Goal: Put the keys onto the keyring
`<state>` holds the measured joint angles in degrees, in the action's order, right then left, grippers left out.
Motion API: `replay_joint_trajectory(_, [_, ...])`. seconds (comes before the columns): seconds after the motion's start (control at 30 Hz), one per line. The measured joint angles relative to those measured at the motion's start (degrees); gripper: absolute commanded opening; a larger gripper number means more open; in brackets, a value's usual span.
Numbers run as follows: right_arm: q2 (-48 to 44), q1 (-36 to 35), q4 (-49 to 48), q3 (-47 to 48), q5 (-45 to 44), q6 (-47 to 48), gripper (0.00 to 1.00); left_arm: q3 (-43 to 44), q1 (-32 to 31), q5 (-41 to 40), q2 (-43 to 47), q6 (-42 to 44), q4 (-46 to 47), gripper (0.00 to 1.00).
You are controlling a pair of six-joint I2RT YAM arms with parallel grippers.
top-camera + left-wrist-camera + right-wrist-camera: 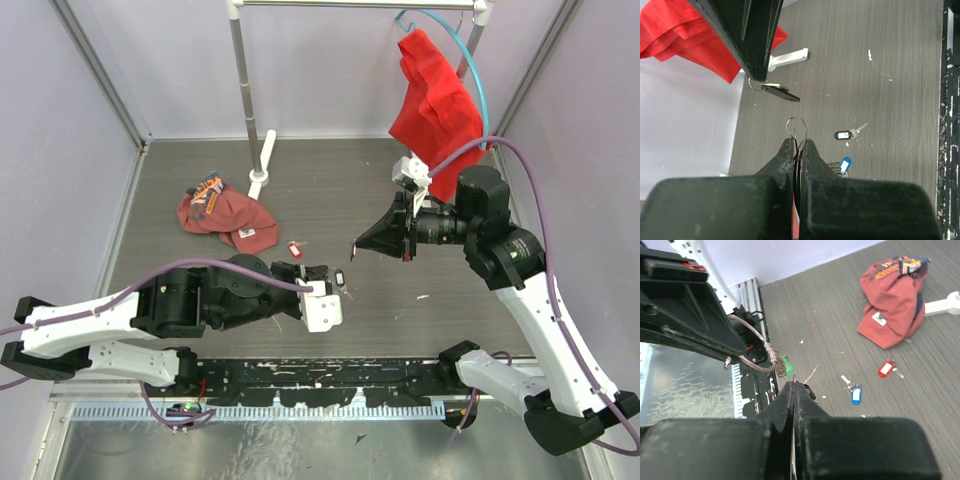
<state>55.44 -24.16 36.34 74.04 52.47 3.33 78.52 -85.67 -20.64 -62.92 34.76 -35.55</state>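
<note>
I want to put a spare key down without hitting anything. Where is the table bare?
Bare: the back strip between the white pole base and the red cloth; also the near right, between the right arm and the front rail. Crowded: the centre, where the left arm meets it above loose keys, near the cap.

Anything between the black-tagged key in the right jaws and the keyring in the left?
Nothing visible. Only open air separates the black-tagged key from the keyring, and they are not touching.

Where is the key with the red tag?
Overhead view: the red-tagged key lies on the table, just right of the crumpled red cap.
</note>
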Motion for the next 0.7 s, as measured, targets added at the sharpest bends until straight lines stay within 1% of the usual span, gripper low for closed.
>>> replay_joint_trajectory(0.17, [1.2, -2.4, -1.4, 1.5, 3.4, 1.0, 0.01, 0.7, 0.0, 1.9, 0.0, -0.1, -0.5, 0.00])
replay_joint_trajectory(0.4, [4.7, -11.1, -0.7, 4.7, 3.1, 4.1, 0.01, 1.3, 0.0, 3.5, 0.0, -0.4, -2.3, 0.00])
replay_joint_trajectory(0.7, [6.4, -11.7, 1.7, 6.4, 4.2, 7.6, 0.01, 2.5, 0.0, 5.0, 0.0, -1.0, -3.6, 0.00])
